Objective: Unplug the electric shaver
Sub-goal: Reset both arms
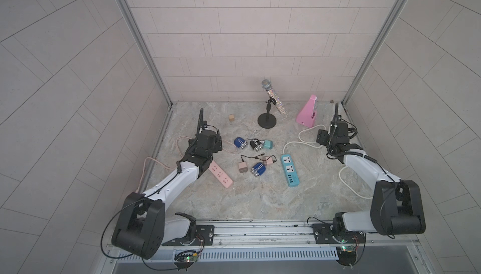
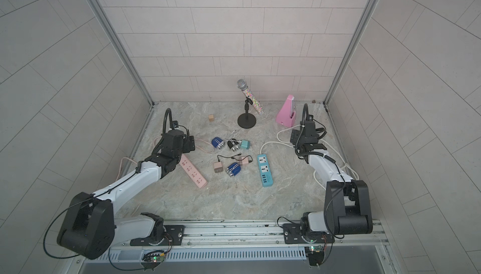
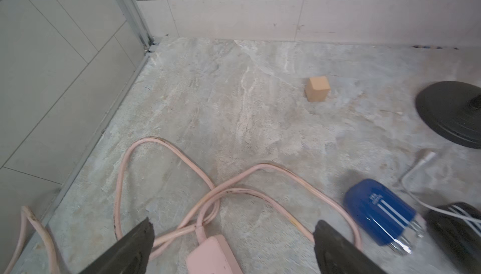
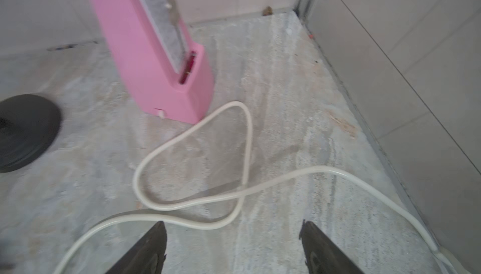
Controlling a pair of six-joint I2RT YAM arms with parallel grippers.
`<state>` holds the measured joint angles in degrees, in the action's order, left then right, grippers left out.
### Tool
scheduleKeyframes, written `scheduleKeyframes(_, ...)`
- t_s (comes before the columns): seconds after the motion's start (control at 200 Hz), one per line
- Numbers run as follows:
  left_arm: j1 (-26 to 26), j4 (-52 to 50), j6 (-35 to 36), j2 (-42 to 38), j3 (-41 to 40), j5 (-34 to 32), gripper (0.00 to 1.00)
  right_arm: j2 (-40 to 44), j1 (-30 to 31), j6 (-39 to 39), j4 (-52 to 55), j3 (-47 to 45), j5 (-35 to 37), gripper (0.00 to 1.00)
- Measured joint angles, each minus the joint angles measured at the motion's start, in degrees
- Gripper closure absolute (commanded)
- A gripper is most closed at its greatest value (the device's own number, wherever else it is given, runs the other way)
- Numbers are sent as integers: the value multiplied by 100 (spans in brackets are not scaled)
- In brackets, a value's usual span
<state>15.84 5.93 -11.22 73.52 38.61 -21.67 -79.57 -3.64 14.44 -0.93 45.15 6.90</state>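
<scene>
- Near the worktop's middle, a black electric shaver (image 1: 256, 145) is seen against a teal charger (image 1: 268, 144).
- Left gripper (image 3: 233, 224) and right gripper (image 4: 233, 223) are held wide, empty.
- The shaver should be steadied and the charger pulled straight.

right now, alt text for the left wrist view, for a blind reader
The left gripper hangs open over a marbled tabletop, a pink power strip poking in between its jaws, the pink cord looping beyond. A blue shaver lies nearby; a wooden cube and black stand base sit farther off.
</scene>
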Motion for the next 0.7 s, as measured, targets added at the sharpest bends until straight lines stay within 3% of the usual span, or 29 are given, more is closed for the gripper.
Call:
scheduleKeyframes(0.065, -365, 175, 85, 81, -199, 133, 0, -179, -109, -68, -614, -369, -7, 16)
scheduleKeyframes(0.09, -514, 229, 101, 101, -249, 177, 0, -269, -120, -85, -828, -485, -33, 9)
scheduleKeyframes(0.13, -732, 376, 131, 114, -341, 223, 0, -468, -131, -114, -1054, -588, -94, 8)
scheduleKeyframes(0.175, -999, 739, 201, 114, -505, 302, 0, -767, -146, -136, -1272, -623, -175, 7)
scheduleKeyframes(0.19, -1067, 879, 212, 114, -568, 319, 0, -846, -149, -162, -1331, -623, -203, 0)
scheduleKeyframes(0.24, -1270, 1394, 313, 164, -811, 444, 0, -1115, -162, -177, -1545, -623, -337, 1)
scheduleKeyframes(0.525, -1576, 3840, 570, 1436, -1821, 1161, 0, -955, -35, -496, -2863, -1309, -730, 1)
scheduleKeyframes(0.7, -1646, 4124, 625, 1556, -1792, 1456, 0, -916, 433, -802, -4205, -2245, -437, 1)
